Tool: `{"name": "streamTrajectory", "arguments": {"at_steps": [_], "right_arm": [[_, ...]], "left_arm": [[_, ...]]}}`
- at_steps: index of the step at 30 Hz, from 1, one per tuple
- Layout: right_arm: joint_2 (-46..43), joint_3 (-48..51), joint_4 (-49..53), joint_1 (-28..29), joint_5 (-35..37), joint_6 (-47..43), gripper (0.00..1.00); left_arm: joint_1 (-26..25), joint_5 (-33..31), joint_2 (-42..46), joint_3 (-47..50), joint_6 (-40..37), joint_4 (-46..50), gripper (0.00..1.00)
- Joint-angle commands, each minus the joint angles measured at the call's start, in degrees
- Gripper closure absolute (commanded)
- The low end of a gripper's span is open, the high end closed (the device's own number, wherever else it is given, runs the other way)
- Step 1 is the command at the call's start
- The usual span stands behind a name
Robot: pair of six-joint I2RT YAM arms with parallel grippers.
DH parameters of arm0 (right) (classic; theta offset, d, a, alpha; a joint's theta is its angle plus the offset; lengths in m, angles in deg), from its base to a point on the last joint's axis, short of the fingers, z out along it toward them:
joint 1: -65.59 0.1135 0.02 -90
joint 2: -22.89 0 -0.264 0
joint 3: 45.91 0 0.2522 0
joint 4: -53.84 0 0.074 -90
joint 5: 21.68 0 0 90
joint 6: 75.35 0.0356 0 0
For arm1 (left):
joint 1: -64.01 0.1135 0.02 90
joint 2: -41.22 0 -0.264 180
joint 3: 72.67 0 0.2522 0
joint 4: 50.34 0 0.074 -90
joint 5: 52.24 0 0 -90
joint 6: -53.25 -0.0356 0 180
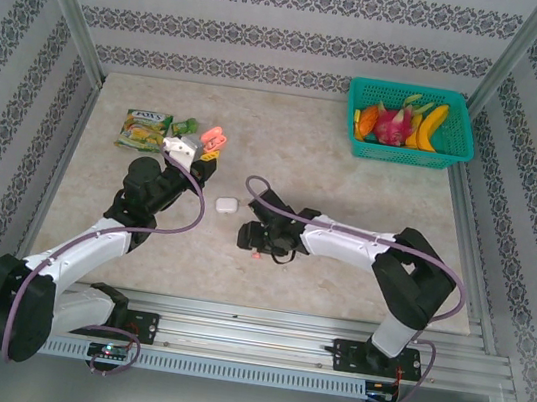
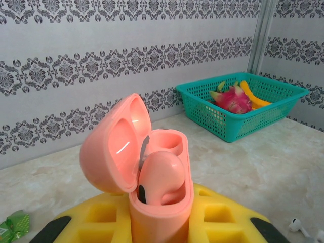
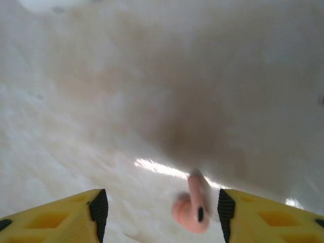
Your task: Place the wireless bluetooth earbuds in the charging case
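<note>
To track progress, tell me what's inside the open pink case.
One pink earbud sits in the near slot of the case; the far slot looks empty, its bottom hidden.

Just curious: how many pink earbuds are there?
2 pink earbuds: one sits in the open pink case, one lies on the table between the right fingers. Others may be hidden.

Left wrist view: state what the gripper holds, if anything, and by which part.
The left gripper holds the open pink charging case by its lower body, lid upward.
</note>
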Motion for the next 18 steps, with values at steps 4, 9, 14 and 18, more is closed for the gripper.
{"name": "streamTrajectory", "arguments": {"at_steps": [4,9,14,18], "right_arm": [[2.4,-1.5,4.8,3.3,5.2,1.8,0.39],[4.4,-3.5,8.5,4.0,9.6,0.1,0.39],[4.9,-3.6,9.3,4.0,13.4,-0.2,0.41],[6.2,-5.1,9.7,4.0,13.8,-1.0,0.42]], "left_arm": [[0.9,0.3,1.3,0.3,1.3,-1.2,1.0],[0.8,0.3,1.4,0.4,1.5,-1.0,1.0],[0.9,0.4,1.2,0.5,1.9,-1.4,1.0],[0.9,0.4,0.9,0.5,2.2,-1.6,1.0]]}}
